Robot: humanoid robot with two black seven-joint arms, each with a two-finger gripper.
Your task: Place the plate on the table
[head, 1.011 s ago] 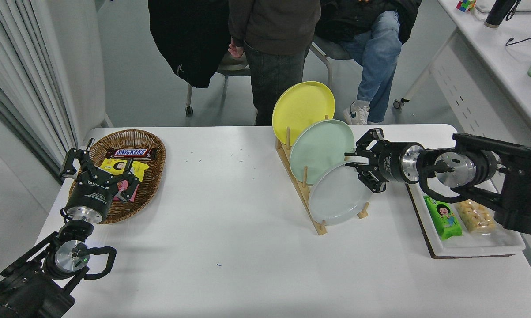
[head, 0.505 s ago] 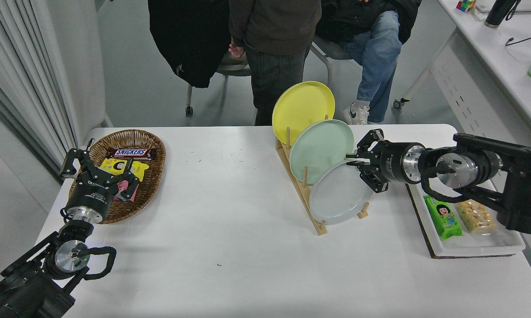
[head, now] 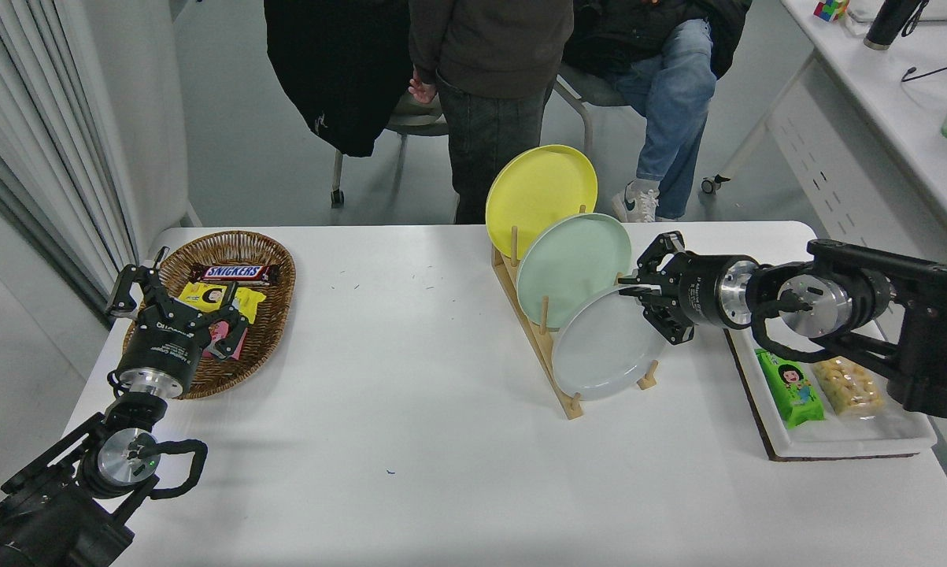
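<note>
Right pincer closing on racked plate.

A robotics lab: white worktables, office chairs.

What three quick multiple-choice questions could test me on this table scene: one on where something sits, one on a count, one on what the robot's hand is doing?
1. Where does the pale grey plate stand?
A. flat on the table
B. nearest slot of the wooden rack
C. in the wicker basket

2. How many plates stand in the rack?
A. two
B. three
C. four

3. What is the right gripper doing?
A. closing on the grey plate's upper right rim
B. parked over the basket
C. lifting a snack

Answers: 1 B, it leans upright between pegs. 2 B, yellow plate, mint-green plate, grey. 3 A, its tips are still apart at that rim.
</note>
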